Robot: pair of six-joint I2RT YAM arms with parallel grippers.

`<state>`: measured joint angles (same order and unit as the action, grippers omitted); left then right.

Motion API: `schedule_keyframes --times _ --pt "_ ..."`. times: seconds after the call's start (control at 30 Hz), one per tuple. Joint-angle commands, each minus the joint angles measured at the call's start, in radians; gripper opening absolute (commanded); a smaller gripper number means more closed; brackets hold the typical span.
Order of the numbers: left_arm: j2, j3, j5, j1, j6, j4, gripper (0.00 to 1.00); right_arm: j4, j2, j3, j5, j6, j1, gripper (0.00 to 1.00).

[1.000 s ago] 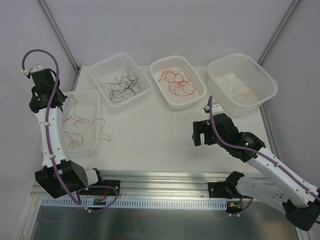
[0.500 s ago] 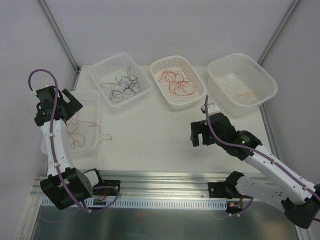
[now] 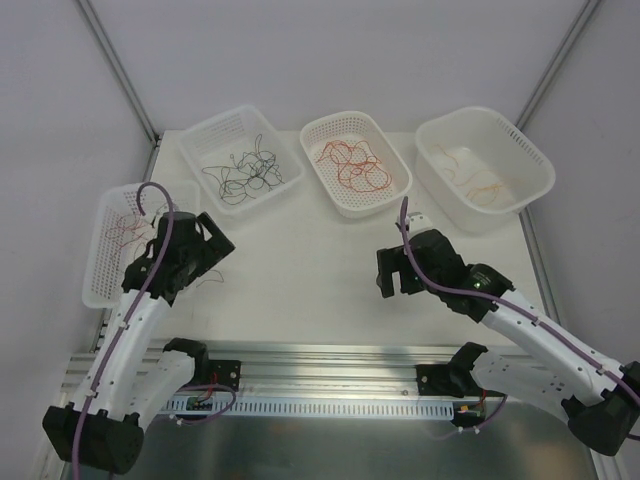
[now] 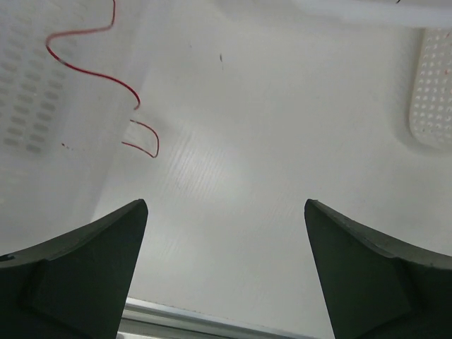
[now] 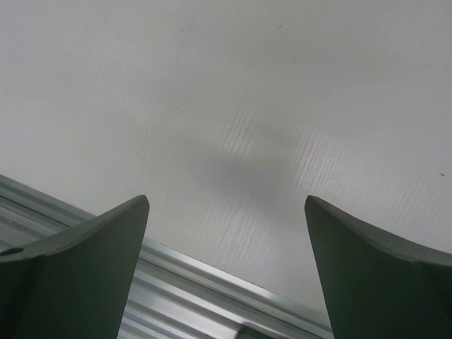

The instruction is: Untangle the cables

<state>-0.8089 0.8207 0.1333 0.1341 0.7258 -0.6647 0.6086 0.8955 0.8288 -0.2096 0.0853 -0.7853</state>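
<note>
The left claw (image 4: pixel 224 205), spread and empty, had swung off the left basket (image 3: pixel 97 272) of red cables (image 4: pixel 88 70) over the counter (image 3: pixel 300 262); the right claw (image 5: pixel 226 203) hovered spread; no cable was carried.

White perforated baskets (image 3: pixel 205 140) on a white table (image 3: pixel 300 262) — black cables (image 3: pixel 245 170), red cables (image 3: pixel 352 168), orange cables (image 3: pixel 478 185).

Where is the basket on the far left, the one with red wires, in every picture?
Top external: the left basket sits at the left edge, halfway down.
Left wrist: its holey wall fills the upper left, with a red wire showing against it.
Right wrist: not in it.
Shared landmark: the metal rail, which runs along the bottom of both wrist views.
</note>
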Motion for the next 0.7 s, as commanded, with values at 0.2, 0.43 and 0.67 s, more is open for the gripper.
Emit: schedule_keyframes --times 0.2,0.43,0.67 --pt "-0.249 -0.045 0.337 0.308 0.369 -0.022 0.88 -0.046 -0.055 -0.054 0.022 -0.015 -0.003 0.97" --pt "-0.412 -0.034 0.529 0.317 0.555 -0.053 0.75 -0.043 -0.099 -0.092 0.027 -0.033 -0.003 0.97" --pt "-0.605 0.005 0.583 0.317 0.633 -0.088 0.67 -0.036 -0.099 -0.103 0.027 -0.070 -0.002 0.97"
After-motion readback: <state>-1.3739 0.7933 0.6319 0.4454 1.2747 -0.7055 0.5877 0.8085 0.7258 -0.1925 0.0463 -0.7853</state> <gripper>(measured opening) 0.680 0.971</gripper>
